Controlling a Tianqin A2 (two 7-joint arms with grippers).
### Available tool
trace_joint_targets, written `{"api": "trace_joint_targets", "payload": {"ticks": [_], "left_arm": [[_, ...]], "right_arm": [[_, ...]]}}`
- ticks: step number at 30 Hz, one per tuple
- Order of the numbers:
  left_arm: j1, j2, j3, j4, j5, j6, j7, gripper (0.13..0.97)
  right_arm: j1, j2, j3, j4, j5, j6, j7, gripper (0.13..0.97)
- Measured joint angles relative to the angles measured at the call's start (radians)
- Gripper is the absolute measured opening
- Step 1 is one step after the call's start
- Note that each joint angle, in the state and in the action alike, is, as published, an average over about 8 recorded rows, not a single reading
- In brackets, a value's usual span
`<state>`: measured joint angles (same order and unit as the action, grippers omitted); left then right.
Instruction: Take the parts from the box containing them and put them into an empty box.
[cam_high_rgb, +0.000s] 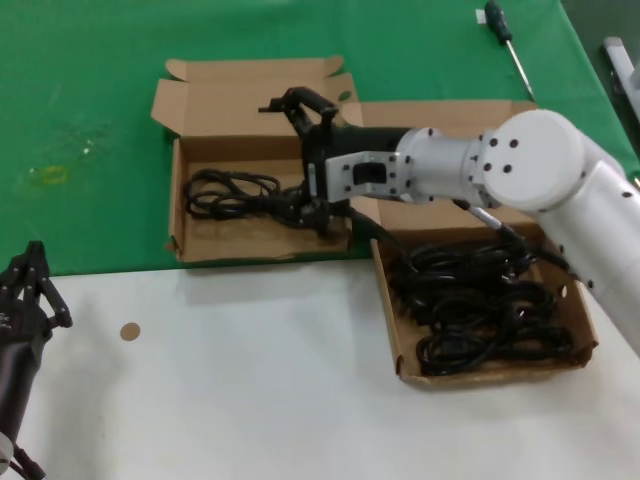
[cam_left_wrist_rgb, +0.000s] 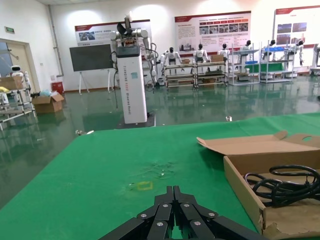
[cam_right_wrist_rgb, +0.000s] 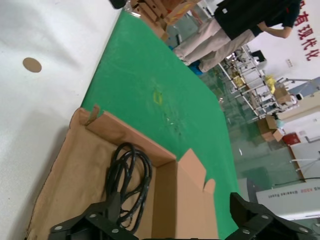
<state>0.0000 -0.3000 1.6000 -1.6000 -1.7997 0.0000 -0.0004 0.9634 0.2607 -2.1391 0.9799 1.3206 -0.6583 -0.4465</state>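
Cord (cam_high_rgb: 235, 192): long axis left-right, plug end right, in left box (cam_high_rgb: 215, 245).
Right gripper (cam_high_rgb: 322, 205): reaches left over it, fingers apart.
Left gripper (cam_high_rgb: 35, 285): near-left, closed.

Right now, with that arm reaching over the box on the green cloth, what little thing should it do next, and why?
Probably lift the right pincer clear: it is open over the smaller box, where one black cord already lies, while more cords wait in the larger box.

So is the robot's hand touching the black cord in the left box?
Cannot tell. In the head view the right gripper overlaps the cord, hiding any gap; the right wrist view shows open fingers, with its end by the left one only.
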Motion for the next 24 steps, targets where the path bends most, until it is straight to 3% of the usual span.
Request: {"api": "trace_joint_targets", "payload": {"ticks": [9, 18, 24], "left_arm": [[0.000, 0.000, 0.000, 0.000, 0.000, 0.000, 0.000, 0.159], [0.000, 0.000, 0.000, 0.000, 0.000, 0.000, 0.000, 0.212], [0.000, 0.000, 0.000, 0.000, 0.000, 0.000, 0.000, 0.241]], "right_arm": [[-0.027, 0.019, 0.012, 0.051, -0.002, 0.008, 0.038, 0.830], [-0.113, 0.021, 0.060, 0.103, 0.042, 0.067, 0.075, 0.933], [-0.186, 0.022, 0.102, 0.148, 0.080, 0.119, 0.108, 0.953]]}}
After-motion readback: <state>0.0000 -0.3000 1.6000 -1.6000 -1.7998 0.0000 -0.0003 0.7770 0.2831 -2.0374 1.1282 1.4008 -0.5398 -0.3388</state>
